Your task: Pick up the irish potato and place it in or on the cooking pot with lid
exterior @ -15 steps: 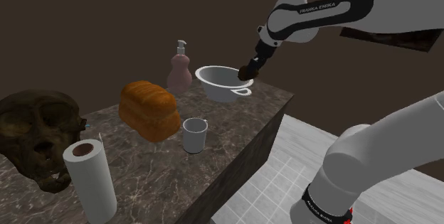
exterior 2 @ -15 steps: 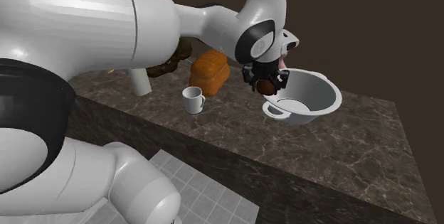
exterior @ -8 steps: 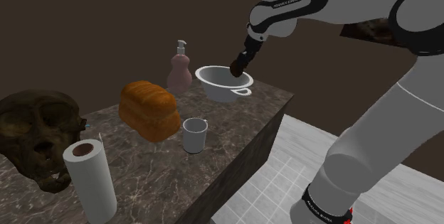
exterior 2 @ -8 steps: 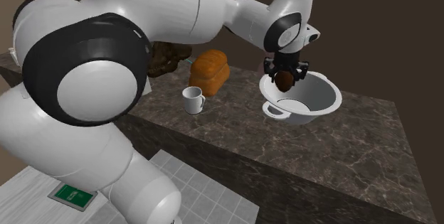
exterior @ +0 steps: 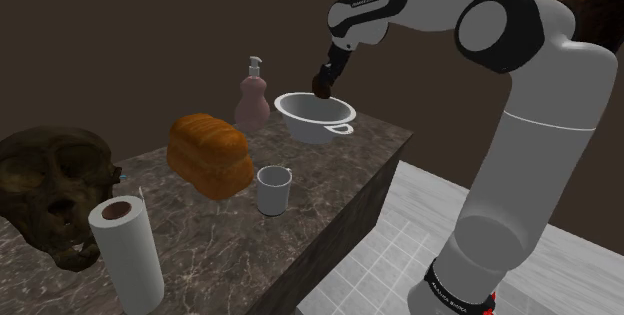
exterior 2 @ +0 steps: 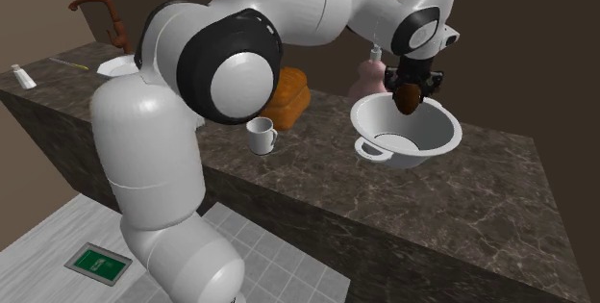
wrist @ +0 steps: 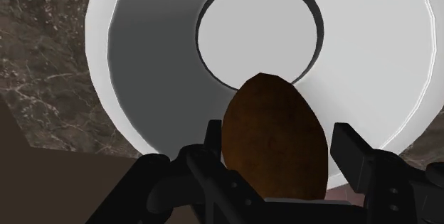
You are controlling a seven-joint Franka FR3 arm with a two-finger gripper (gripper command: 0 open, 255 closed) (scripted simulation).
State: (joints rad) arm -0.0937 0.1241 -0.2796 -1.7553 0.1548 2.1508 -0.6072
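The brown potato [wrist: 275,136] is clasped between my black fingers, and my gripper [wrist: 279,151] is shut on it. It hangs just above the open white pot [exterior 2: 409,133], over the pot's far rim in the second exterior view, where the potato [exterior 2: 407,98] shows under the gripper [exterior 2: 409,94]. In the shoulder view the gripper [exterior: 323,84] with the potato [exterior: 321,88] hovers over the pot [exterior: 316,116] at the counter's far end. The pot's flat bottom [wrist: 256,34] lies straight ahead of the gripper. No lid is on the pot.
On the dark marble counter [exterior: 330,178] stand a pink soap dispenser [exterior: 251,99] beside the pot, a loaf of bread [exterior: 209,153], a white mug [exterior: 272,189], a paper towel roll [exterior: 127,252] and a dark skull [exterior: 45,189]. Tiled floor [exterior: 400,253] lies below the counter's edge.
The arm has swung toward the shoulder view's left, carrying the potato from beside the pot's near rim to above its bowl. The grip has stayed shut.
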